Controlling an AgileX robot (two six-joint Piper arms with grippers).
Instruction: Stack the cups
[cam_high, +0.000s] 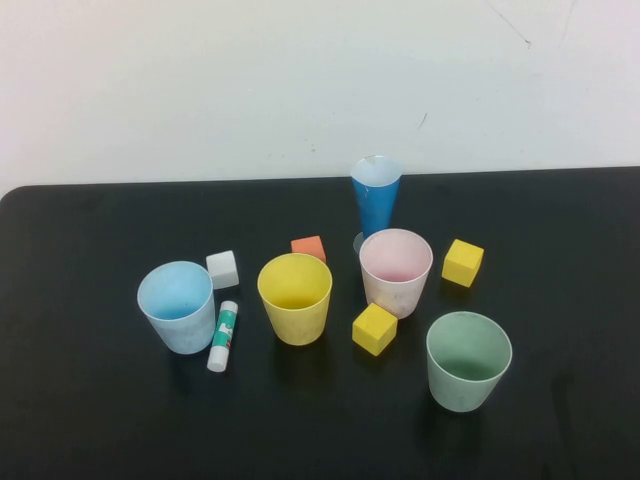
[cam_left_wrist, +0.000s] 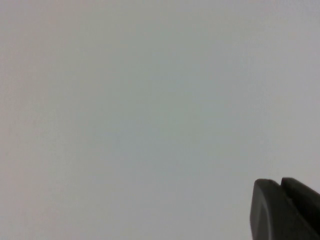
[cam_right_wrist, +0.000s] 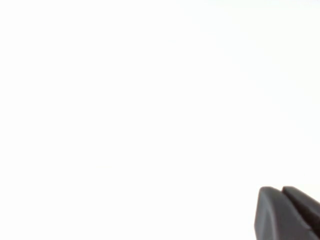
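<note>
Both grippers, left gripper (cam_left_wrist: 286, 210) and right gripper (cam_right_wrist: 287, 214), look pressed together, parked off-table; yellow cube (cam_high: 374, 328) crowding pink cup (cam_high: 395, 271) could get bumped.

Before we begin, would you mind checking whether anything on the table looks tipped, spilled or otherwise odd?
Nothing spilled or damaged. Only the glue stick lies flat, beside the blue cup; all cups stand upright, unstacked. The left pincer and right pincer face blank wall, away from the table.
</note>
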